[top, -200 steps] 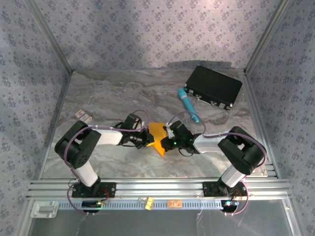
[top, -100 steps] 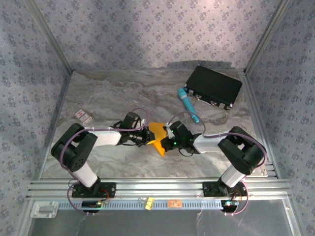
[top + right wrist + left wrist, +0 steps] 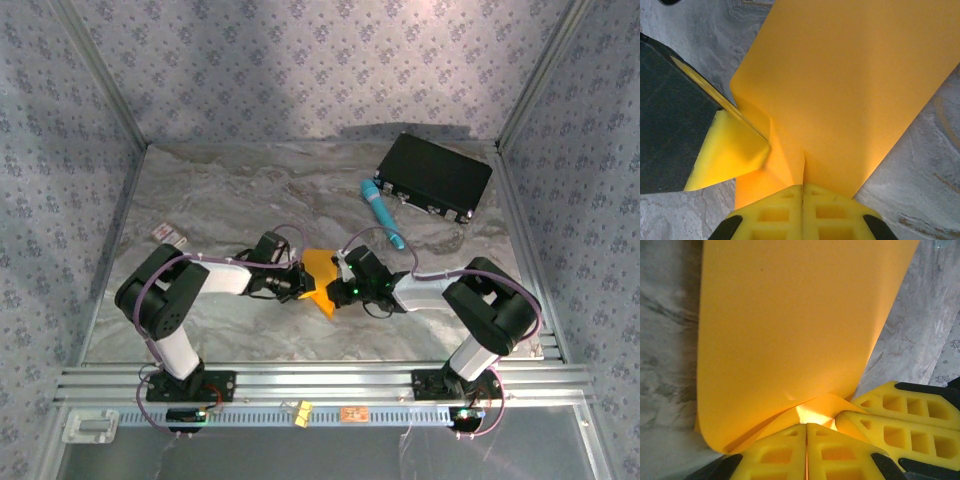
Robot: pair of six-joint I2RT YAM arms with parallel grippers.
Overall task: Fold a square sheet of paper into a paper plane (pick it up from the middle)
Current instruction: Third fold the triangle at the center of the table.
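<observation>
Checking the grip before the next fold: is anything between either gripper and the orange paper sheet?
Nothing visible stands between them. The left gripper and the right gripper are both shut on the square sheet of paper, and the paper runs straight into their closed jaws.

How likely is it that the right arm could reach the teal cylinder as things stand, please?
Probably not yet: the right gripper is shut on the orange paper, which the left gripper pinches too. The table between it and the teal cylinder looks free, so the occupied jaws are the obstacle.
</observation>
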